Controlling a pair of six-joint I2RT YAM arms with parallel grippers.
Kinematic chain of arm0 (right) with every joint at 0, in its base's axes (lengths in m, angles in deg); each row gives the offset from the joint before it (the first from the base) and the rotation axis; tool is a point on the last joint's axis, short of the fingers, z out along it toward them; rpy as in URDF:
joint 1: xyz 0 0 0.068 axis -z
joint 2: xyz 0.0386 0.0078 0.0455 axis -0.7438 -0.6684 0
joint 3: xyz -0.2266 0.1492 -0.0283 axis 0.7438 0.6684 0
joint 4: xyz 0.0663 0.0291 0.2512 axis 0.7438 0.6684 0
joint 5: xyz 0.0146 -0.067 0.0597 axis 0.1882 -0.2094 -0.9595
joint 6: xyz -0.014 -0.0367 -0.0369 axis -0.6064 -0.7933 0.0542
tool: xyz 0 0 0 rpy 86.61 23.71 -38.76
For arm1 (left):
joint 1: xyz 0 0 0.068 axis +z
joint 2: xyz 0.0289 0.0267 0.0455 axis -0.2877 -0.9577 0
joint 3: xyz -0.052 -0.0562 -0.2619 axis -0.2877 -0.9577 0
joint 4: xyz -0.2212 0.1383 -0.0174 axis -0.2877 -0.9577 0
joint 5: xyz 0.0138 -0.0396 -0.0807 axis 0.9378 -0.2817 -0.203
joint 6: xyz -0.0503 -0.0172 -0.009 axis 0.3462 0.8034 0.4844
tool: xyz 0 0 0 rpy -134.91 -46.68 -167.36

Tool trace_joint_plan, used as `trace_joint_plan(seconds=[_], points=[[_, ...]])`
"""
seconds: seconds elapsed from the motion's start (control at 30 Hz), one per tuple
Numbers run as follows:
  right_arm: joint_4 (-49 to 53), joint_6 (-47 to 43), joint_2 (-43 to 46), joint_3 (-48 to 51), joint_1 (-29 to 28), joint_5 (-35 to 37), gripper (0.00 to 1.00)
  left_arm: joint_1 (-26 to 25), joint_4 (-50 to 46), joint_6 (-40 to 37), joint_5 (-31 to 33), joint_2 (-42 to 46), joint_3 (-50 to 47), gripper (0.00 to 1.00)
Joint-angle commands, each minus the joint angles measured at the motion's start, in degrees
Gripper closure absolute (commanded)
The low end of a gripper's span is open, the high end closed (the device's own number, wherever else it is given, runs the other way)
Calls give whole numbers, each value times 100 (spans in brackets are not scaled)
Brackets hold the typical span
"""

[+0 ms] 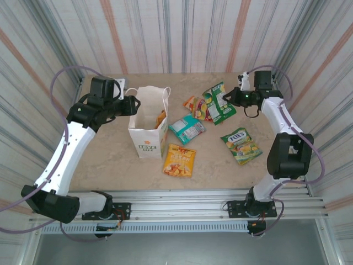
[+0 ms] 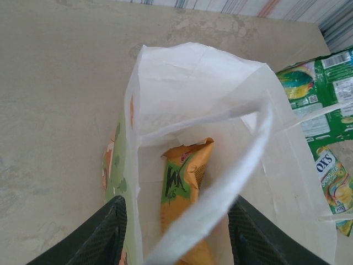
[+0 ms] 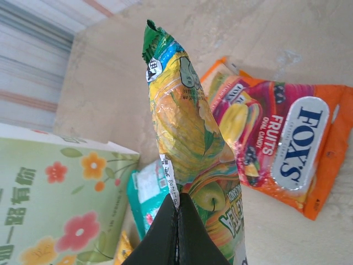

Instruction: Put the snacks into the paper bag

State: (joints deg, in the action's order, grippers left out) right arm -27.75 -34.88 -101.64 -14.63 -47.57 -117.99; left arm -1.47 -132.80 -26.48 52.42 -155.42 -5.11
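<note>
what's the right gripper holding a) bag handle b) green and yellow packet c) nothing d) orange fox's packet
b: the right gripper is pinched shut on the green and yellow packet, holding it upright, while the orange fox's packet lies loose beside it.

1 packet [image 2: 185,187] sits inside the paper bag [image 1: 148,124]; other packets [image 1: 186,128] lie on the table [image 1: 110,160] — all right of it.

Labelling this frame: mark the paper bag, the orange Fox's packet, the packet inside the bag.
paper bag [image 1: 146,141]: top external view, printed front.
orange Fox's packet [image 3: 300,143]: right wrist view, logo oval.
packet inside the bag [image 2: 177,185]: left wrist view, green print.
</note>
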Motion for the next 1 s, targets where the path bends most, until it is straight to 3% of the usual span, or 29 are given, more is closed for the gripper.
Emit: trace_joint_plan(seconds=[0.0,0.17,0.47,0.97], points=[[-138,554,372,-59,-154,140,100,43,-34,-123,136,170,-84,48],[-655,1422,790,96,-335,271,100,44,-129,-185,307,176,-109,51],[-921,2549,1591,-333,-1015,1298,100,41,-153,-230,412,172,-209,55],[-1685,3970,1751,-1435,-2457,1775,100,44,61,-209,354,416,-575,81]])
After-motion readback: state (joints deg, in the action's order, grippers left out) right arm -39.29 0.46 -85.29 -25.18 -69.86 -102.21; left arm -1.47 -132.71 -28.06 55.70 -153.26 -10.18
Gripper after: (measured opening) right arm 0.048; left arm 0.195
